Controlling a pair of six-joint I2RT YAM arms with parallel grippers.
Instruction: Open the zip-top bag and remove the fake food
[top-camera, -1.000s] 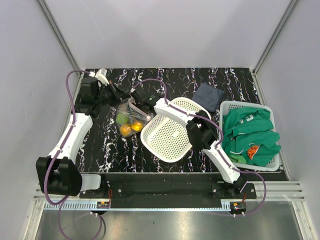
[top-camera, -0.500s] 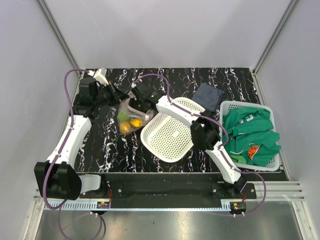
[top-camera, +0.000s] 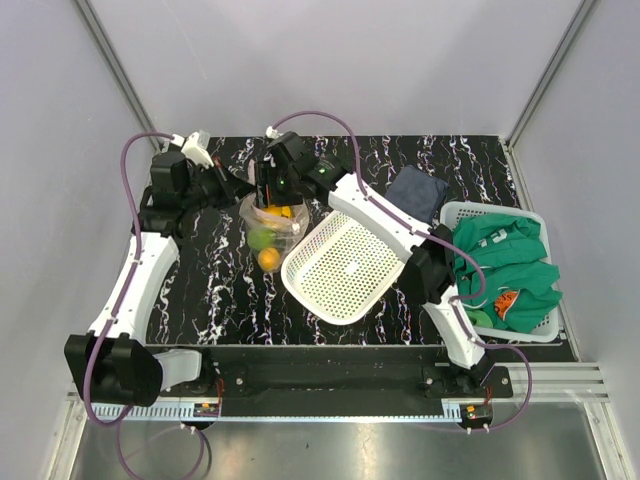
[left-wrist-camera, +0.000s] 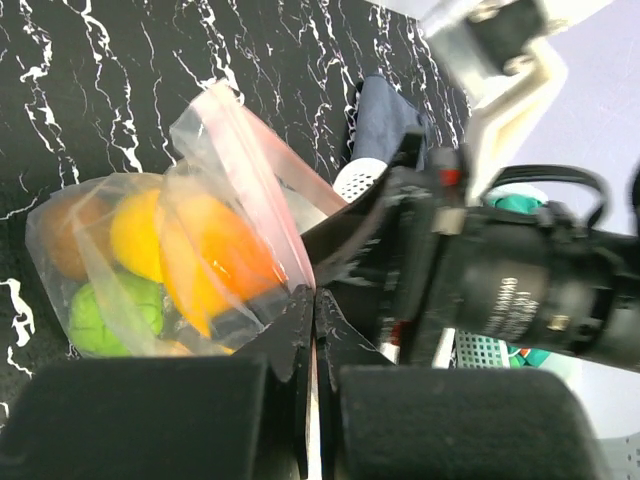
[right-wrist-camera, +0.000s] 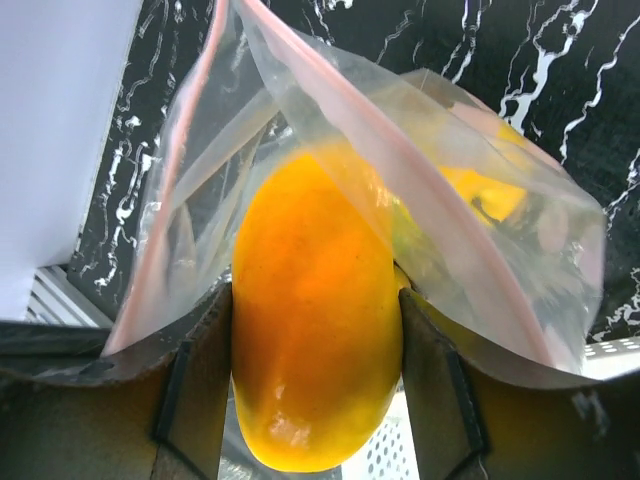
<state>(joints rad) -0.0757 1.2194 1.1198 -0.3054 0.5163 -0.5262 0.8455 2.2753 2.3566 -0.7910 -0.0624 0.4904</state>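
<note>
1. Black marbled table (top-camera: 230, 310): bare at 6 to 8 o'clock of the zip-top bag (top-camera: 262, 225); far edge close at 12 o'clock.
2. White mesh basket (top-camera: 340, 270): tilted at table centre, rim just beside the bag at 4 o'clock, closing off that side.
3. White laundry basket (top-camera: 455, 212) at the table's 3 o'clock edge, filled with green clothing (top-camera: 500, 265); dark blue cloth (top-camera: 415, 190) at its 11 o'clock, well apart from the bag.
4. Zip-top bag: left of centre in the far half of the table, long axis from 12 to 6 o'clock, mouth toward 12, closed bottom toward 6. Pink zip strip (right-wrist-camera: 400, 150) parted, mouth gaping.
5. Left gripper (left-wrist-camera: 312, 300): at the bag's 10 o'clock, fingers pressed fully together, pinching the bag's rim film.
6. Right gripper (right-wrist-camera: 316, 300): at the mouth, partly spread, both fingers flat against the sides of 1 orange fruit (right-wrist-camera: 315, 380), clamping it at the bag's opening.
7. Remaining fake food (left-wrist-camera: 135, 235) inside the bag: yellow and orange pieces and 1 green round one (left-wrist-camera: 105, 315), toward the closed bottom.
</note>
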